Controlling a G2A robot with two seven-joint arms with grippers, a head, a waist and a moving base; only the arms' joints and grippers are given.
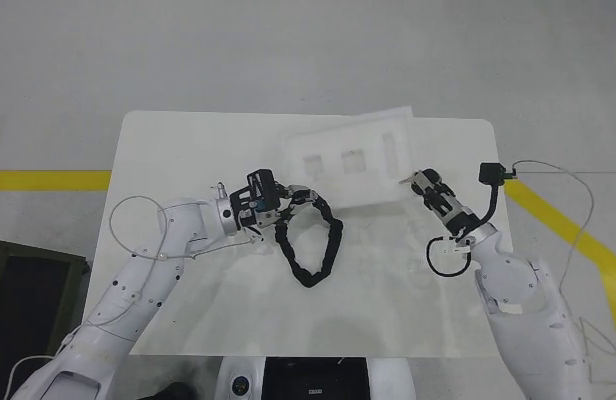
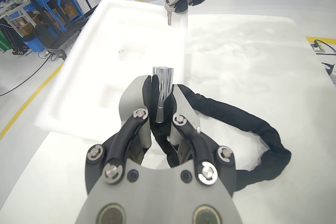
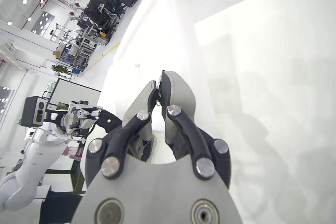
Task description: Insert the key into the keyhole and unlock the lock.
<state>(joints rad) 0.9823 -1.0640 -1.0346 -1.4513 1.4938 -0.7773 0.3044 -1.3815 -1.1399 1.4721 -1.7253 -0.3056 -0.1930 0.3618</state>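
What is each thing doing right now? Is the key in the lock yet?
Shiny silver lock cylinder: clamped in the left gripper, no key in it yet.
Black fabric-covered chain: curled in a loop, joined to the cylinder.
Small silver key: pinched by the right gripper, hanging tip down over the white foam tray, apart from the lock.
Left gripper: shut.
Right gripper: shut.
White foam tray: tilted on the white table.

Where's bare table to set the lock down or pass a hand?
Free: the table's near strip; the gap between chain lock and right gripper; the far corner on the left arm's side. Crowded: far middle, where foam tray, left gripper and key cluster.
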